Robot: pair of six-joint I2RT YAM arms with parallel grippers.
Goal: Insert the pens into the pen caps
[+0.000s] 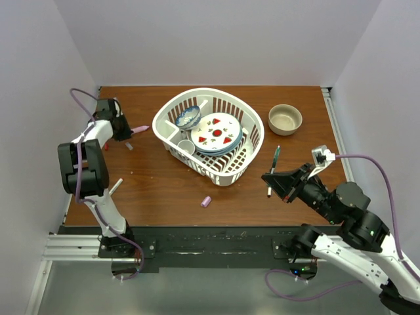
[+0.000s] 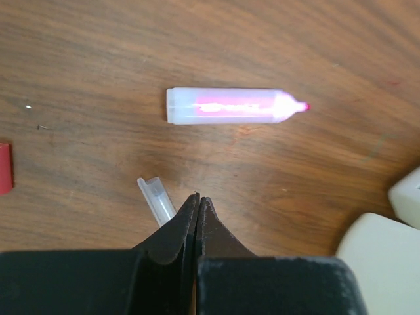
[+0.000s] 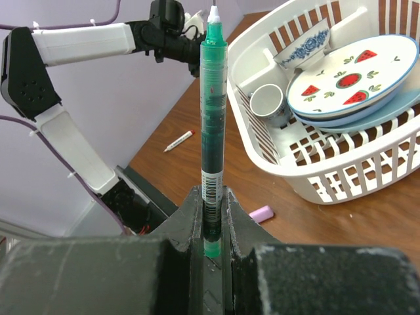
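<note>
My right gripper [image 3: 211, 193] is shut on a dark green pen [image 3: 213, 111], its white tip pointing away from the jaws. From above, this gripper [image 1: 272, 177] holds the pen [image 1: 276, 156] over the table right of the basket. A lilac-pink cap [image 1: 206, 201] lies near the front middle and shows in the right wrist view [image 3: 260, 213]. My left gripper [image 2: 198, 198] is shut and empty, at the far left [image 1: 123, 128]. Just beyond it lies the lilac-pink pen [image 2: 233, 106], with a clear cap [image 2: 156, 200] beside the jaws and a red cap [image 2: 5, 168] at the left. A white pen [image 1: 115, 186] lies by the left arm.
A white basket [image 1: 252, 141] with plates, a bowl and a cup stands in the middle of the table, and its corner shows in the left wrist view [image 2: 380, 256]. A tan bowl [image 1: 285, 119] sits at the back right. Walls close in on the left, back and right.
</note>
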